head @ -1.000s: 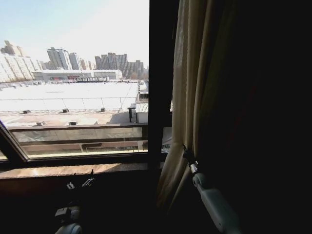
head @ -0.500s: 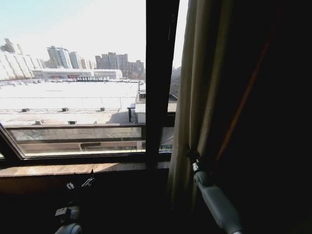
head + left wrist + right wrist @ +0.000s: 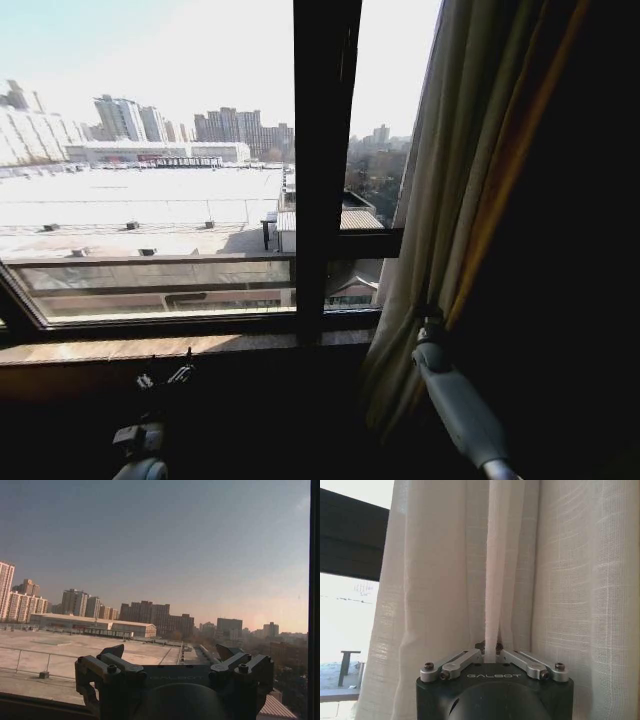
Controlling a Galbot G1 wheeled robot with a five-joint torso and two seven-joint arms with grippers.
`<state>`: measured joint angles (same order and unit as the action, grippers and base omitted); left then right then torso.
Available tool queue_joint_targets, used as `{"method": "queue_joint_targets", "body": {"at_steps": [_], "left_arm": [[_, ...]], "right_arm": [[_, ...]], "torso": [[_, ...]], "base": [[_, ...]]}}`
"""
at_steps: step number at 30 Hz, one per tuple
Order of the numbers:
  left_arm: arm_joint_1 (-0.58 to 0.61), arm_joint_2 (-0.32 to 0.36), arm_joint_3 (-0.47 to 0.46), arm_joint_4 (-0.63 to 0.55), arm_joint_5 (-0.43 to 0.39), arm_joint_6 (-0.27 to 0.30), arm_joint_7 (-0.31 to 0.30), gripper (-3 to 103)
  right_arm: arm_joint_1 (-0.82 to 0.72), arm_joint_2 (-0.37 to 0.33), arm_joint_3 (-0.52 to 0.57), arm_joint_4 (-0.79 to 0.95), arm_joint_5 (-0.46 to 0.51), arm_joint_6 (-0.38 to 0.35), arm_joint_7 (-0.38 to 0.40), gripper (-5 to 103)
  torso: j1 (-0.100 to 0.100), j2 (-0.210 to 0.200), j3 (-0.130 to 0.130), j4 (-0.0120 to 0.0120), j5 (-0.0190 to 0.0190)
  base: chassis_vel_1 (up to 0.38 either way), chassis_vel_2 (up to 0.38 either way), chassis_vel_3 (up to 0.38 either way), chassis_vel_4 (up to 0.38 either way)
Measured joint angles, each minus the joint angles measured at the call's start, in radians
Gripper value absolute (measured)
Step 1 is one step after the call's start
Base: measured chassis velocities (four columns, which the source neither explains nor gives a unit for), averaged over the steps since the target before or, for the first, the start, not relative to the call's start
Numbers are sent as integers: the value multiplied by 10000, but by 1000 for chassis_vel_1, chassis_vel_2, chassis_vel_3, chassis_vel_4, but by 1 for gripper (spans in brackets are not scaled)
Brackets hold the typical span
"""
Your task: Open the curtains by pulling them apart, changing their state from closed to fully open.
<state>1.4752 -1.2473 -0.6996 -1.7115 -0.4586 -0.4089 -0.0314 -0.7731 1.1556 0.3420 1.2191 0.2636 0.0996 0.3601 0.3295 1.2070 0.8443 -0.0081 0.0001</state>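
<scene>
A cream-beige curtain [image 3: 470, 180] hangs bunched in vertical folds at the right side of the window. My right gripper [image 3: 430, 322] reaches up into its lower part. In the right wrist view the curtain [image 3: 435, 580] is sheer white and pleated, and the right gripper [image 3: 492, 650] is shut on one narrow fold of it. My left gripper [image 3: 165, 378] sits low below the windowsill at the left, away from the fabric. In the left wrist view the left gripper [image 3: 172, 655] stands open with nothing between its fingers, facing the glass.
A dark vertical window frame bar [image 3: 325, 150] splits the glass left of the curtain. A wooden windowsill [image 3: 150, 348] runs under the window. Dark wall [image 3: 580, 300] lies to the right of the fabric. A dark horizontal bar [image 3: 350, 535] crosses behind the curtain's edge.
My right gripper has moved to the right with the curtain fold in it. The fabric's edge has drawn away from the vertical frame bar, uncovering a strip of window. The left arm has not moved.
</scene>
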Motion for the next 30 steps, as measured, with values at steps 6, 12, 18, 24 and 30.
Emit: {"method": "queue_joint_targets", "body": {"at_steps": [6, 12, 18, 24, 30], "left_arm": [[0, 0, -1, 0, 0, 0, -1, 100], [0, 0, -1, 0, 0, 0, -1, 100], [0, 0, -1, 0, 0, 1, -1, 100], [0, 0, -1, 0, 0, 0, -1, 100], [0, 0, -1, 0, 0, 0, -1, 100]], "right_arm": [[-1175, -277, -85, 1536, 425, -23, -1491, 19], [-2298, -656, 145, 2891, 757, 188, -2878, 41], [-2902, -728, 273, 3730, 1043, 420, -3139, 62], [-3123, -639, 279, 3929, 1053, 442, -3188, 84], [-3126, -629, 279, 3929, 1037, 437, -3188, 100]], "torso": [[0, 1, 0, 1, -6], [-1, 1, -1, -3, -2], [-1, 2, -1, -1, -5], [-1, 2, -1, -1, -3], [-1, 2, -1, 0, -4]], "base": [[0, 0, 0, 0], [0, 0, 0, 0], [0, 0, 0, 0], [0, 0, 0, 0], [0, 0, 0, 0]]}}
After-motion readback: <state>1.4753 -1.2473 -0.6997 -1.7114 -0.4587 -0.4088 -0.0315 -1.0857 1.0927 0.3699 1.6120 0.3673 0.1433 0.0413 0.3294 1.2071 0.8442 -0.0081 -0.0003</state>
